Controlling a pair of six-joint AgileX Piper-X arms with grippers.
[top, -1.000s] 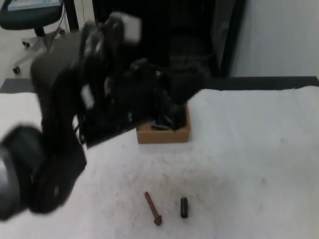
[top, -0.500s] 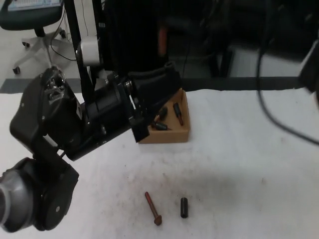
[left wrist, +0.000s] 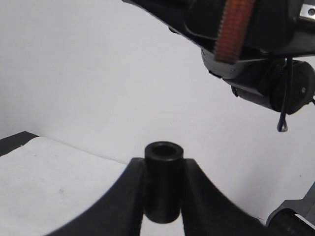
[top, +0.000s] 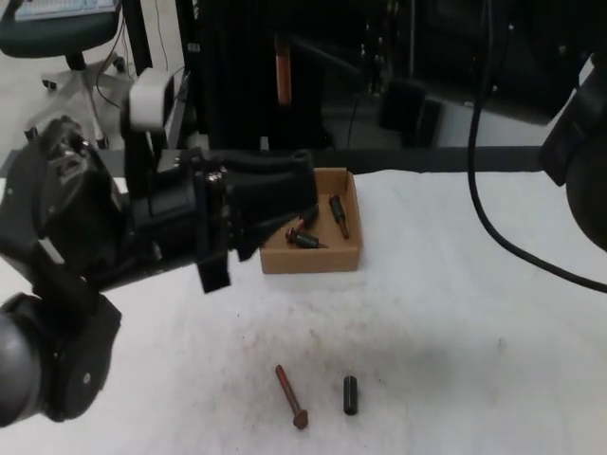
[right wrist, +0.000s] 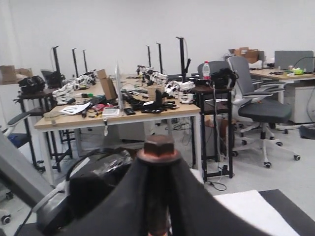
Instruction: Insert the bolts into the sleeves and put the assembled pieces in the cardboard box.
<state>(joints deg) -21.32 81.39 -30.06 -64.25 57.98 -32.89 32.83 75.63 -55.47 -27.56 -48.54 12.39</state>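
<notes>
My left gripper is shut on an upright black sleeve, its open bore facing up. Just above and apart from it hangs a copper bolt, threads down, held by the other arm. In the right wrist view that bolt's hex head sits between the fingers of my right gripper, which is shut on it. In the high view the bolt hangs upright, high over the bench behind the cardboard box. The box holds a few assembled pieces. A loose bolt and a loose sleeve lie near the front edge.
The left arm's bulky body takes up the left side of the bench, and its gripper housing reaches to the box's left wall. A black cable hangs over the right side. White cloth covers the bench.
The left arm has swung to the left, uncovering the box. The held bolt has shifted a little to the left, high up.
</notes>
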